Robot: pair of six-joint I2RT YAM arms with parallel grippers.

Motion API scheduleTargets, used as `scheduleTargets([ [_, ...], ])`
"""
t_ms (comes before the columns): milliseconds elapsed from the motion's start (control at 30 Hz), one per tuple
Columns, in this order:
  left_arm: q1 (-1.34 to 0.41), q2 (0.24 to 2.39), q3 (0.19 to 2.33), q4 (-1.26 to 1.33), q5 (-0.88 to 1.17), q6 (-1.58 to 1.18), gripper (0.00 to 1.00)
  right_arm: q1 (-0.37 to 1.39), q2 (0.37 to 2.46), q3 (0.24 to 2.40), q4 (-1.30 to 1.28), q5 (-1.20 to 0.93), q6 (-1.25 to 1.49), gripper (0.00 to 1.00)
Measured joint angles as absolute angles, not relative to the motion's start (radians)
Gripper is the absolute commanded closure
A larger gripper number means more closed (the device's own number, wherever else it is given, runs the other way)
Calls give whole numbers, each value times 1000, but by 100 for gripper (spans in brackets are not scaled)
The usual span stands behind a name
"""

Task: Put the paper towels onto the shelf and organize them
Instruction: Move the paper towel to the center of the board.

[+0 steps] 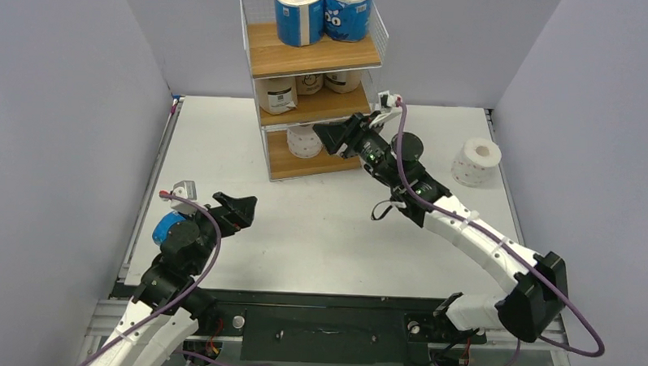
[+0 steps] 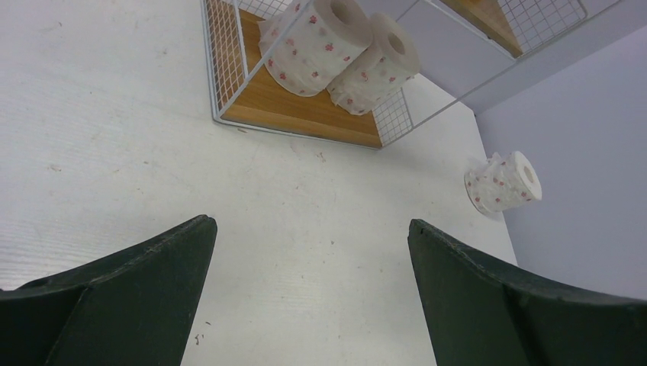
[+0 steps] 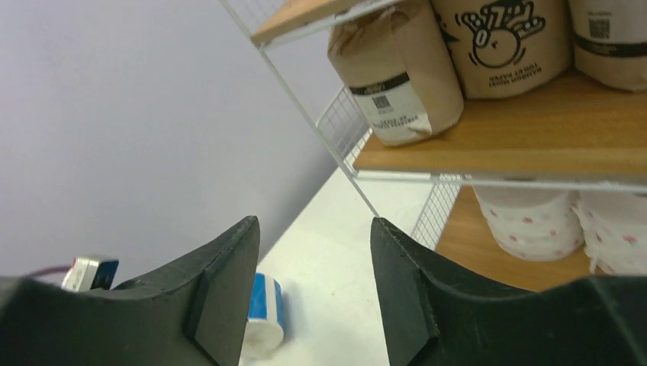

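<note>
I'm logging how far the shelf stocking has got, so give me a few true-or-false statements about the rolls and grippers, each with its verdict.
1. The top tier of the shelf holds two blue rolls. True.
2. The middle tier is bare. False: tan rolls stand on it.
3. A white roll sits on the table, to the right of the shelf. True.
4. The left gripper is clamped on a roll. False: its jaws stand wide apart with nothing between them.
5. The right gripper is close to the shelf front, jaws apart, holding nothing. True.
</note>
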State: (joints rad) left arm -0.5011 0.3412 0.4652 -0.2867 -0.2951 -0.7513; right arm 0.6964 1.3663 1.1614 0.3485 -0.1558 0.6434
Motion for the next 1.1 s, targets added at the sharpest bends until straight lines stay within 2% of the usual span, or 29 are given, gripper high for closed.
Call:
scheduleTargets([
  [533,-501,342,487,-416,-382,-813,2,732,884,651,66,135,569,47],
  [700,-501,372,494,-460,-428,-858,2,714,894,536,69,169,614,48],
  [1100,-501,455,717,-870,-736,-1066,4,701,959,527,109,105,639,48],
])
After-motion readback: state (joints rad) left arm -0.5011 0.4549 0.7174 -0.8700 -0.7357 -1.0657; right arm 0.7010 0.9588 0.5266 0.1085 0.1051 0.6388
